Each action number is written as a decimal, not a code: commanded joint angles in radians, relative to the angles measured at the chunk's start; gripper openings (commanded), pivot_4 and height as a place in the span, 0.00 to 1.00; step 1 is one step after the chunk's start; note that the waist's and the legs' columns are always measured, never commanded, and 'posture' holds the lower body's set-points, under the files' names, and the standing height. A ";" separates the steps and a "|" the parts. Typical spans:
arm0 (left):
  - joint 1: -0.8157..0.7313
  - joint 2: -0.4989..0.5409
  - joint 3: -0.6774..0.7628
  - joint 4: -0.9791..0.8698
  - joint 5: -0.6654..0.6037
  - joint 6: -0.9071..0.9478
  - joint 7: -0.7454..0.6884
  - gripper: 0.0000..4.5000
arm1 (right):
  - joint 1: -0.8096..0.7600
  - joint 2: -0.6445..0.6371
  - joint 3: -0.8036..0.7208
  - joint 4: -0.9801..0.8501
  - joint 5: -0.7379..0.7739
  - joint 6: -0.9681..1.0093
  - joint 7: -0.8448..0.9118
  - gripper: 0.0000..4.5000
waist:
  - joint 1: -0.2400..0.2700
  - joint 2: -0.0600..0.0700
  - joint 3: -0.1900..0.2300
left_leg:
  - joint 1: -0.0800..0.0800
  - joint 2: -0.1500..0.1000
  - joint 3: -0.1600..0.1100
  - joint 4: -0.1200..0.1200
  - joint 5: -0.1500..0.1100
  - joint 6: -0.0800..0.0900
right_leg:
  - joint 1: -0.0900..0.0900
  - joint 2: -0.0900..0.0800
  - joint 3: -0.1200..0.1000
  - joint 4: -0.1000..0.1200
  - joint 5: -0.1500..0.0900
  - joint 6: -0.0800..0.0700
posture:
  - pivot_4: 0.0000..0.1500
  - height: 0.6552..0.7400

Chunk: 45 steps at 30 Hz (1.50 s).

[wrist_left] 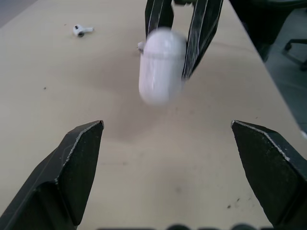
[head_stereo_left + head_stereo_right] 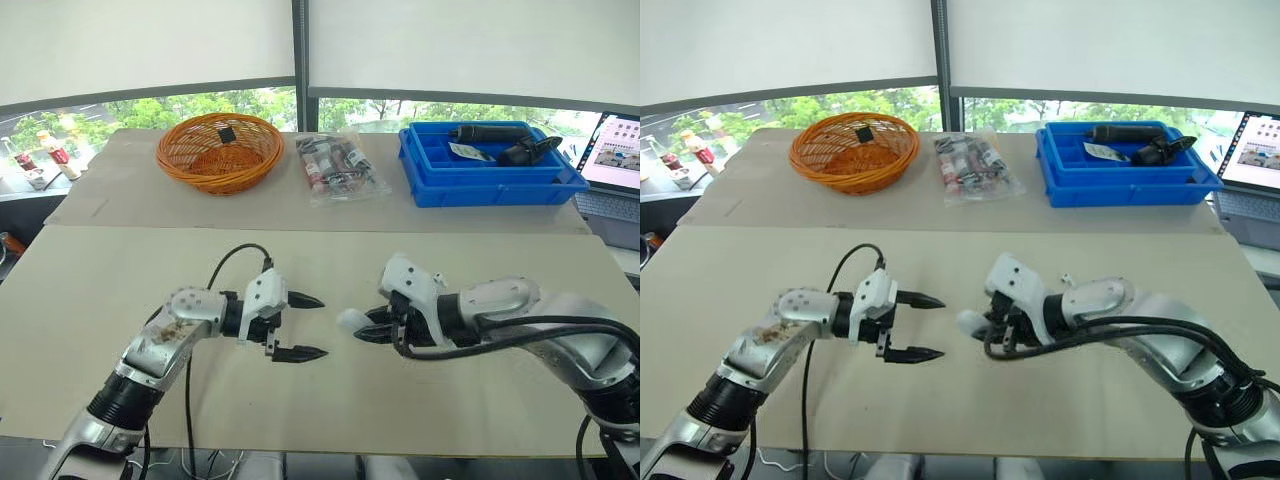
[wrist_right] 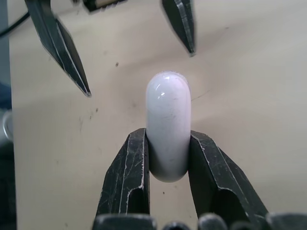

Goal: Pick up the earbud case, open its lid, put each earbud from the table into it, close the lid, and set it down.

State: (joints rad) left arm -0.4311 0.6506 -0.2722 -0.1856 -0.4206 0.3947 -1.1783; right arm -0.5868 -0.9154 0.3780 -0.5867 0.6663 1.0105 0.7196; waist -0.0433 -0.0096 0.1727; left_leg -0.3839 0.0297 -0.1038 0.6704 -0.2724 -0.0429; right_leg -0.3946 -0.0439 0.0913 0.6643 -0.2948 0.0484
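Note:
The white earbud case hangs a little above the beige table, and my right gripper is shut on its lower half. Its lid looks closed, with the rounded end pointing at my left gripper. That gripper is open, its two black fingertips spread wide just short of the case and not touching it. In the left wrist view the case floats ahead between the left fingers. One white earbud lies on the table beyond the right gripper; a second white bit peeks out beside the case.
At the back of the table stand an orange wicker basket, a clear bag of small items and a blue bin holding dark tools. A laptop sits at the far right edge.

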 commanded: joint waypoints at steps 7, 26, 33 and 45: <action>-0.034 -0.063 -0.049 -0.012 0.076 -0.028 0.016 1.00 | -0.019 0.001 0.043 0.007 -0.179 -0.116 0.115 0.16 | 0.001 0.000 0.000 | 0.000 0.000 0.000 0.000 0.000 0.000 | 0.000 0.000 0.000 0.001 0.000 0.000 | 1.00 0.69; -0.028 -0.139 -0.046 0.026 0.125 -0.051 0.043 0.12 | -0.006 0.062 0.021 0.012 -0.283 -0.133 0.195 0.16 | 0.001 -0.001 0.000 | -0.001 0.000 0.000 0.004 0.000 0.000 | 0.000 0.000 0.000 0.001 0.000 0.000 | 1.00 0.69; 0.009 -0.147 -0.003 0.048 0.068 -0.045 0.033 0.12 | 0.029 -0.008 -0.014 0.006 -0.360 -0.258 0.229 0.76 | 0.002 0.000 0.000 | -0.002 0.000 0.000 0.005 0.000 0.000 | 0.000 0.000 0.000 0.001 0.000 0.000 | 1.00 0.69; 0.081 -0.195 0.039 0.084 0.028 -0.168 -0.021 0.12 | 0.096 0.060 -0.127 -0.048 -0.330 -0.274 0.179 0.77 | 0.003 0.000 0.000 | -0.001 0.000 0.000 0.006 0.000 0.000 | 0.001 0.000 0.000 0.003 0.000 0.000 | 1.00 0.69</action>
State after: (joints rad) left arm -0.3407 0.4601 -0.2363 -0.0900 -0.3910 0.2622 -1.1865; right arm -0.4853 -0.8623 0.2894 -0.6067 0.3296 0.7199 0.9165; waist -0.0405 -0.0101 0.1731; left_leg -0.3853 0.0296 -0.1041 0.6766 -0.2724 -0.0429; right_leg -0.3939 -0.0440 0.0911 0.6666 -0.2945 0.0481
